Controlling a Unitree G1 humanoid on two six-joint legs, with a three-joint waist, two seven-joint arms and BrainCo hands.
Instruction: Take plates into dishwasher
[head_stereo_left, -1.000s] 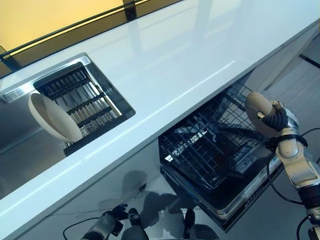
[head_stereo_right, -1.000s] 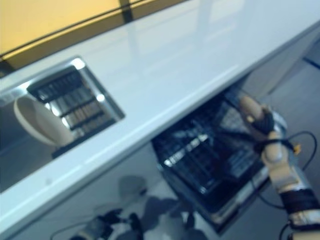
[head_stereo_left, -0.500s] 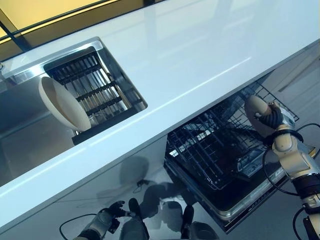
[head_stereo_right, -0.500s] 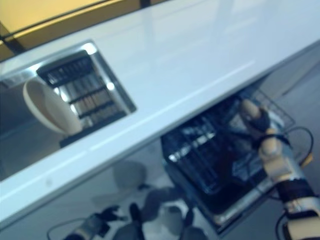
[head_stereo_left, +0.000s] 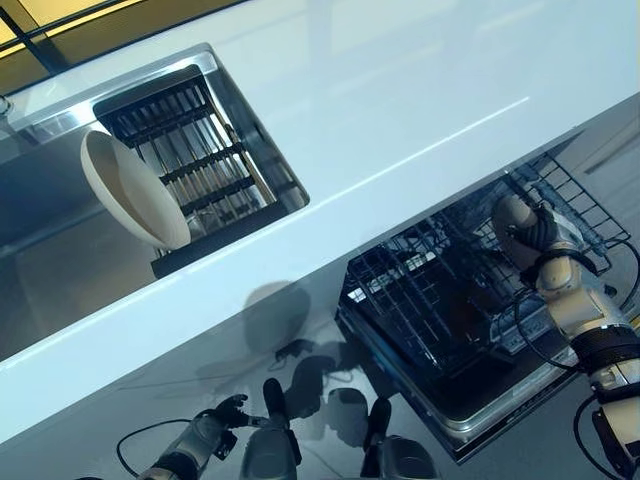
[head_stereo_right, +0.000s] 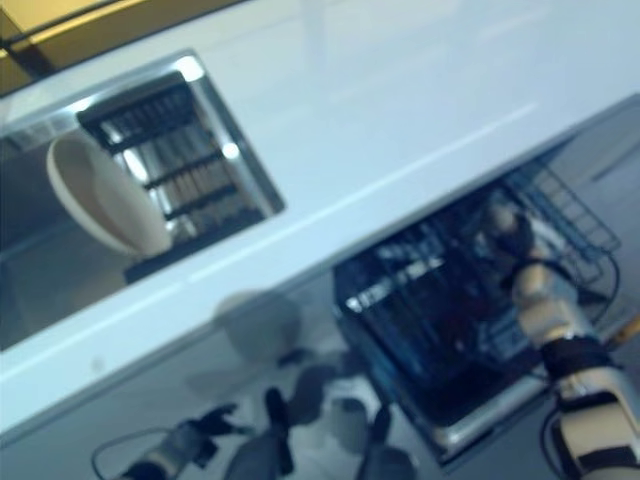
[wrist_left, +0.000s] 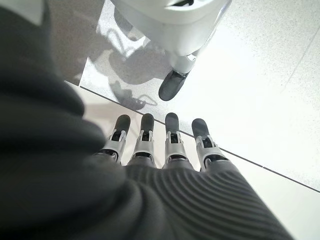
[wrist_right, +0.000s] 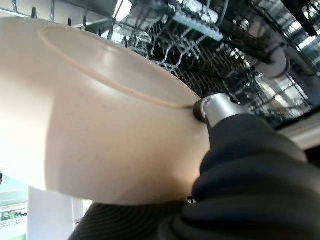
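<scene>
Cream plate (wrist_right: 100, 145) sits pinched in the right robot hand (head_stereo_left: 540, 235) over the dishwasher rack (head_stereo_left: 440, 300); a second plate (head_stereo_left: 133, 190) leans in the sink rack (head_stereo_left: 210, 165). Left robot hand (wrist_left: 160, 150) hangs low, fingers straight.

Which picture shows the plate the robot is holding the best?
The right wrist view: the plate fills most of it, pinched in the right hand, with the dishwasher rack behind. The two eye views show it small and mostly hidden by the hand. The left wrist view doesn't show it.
</scene>
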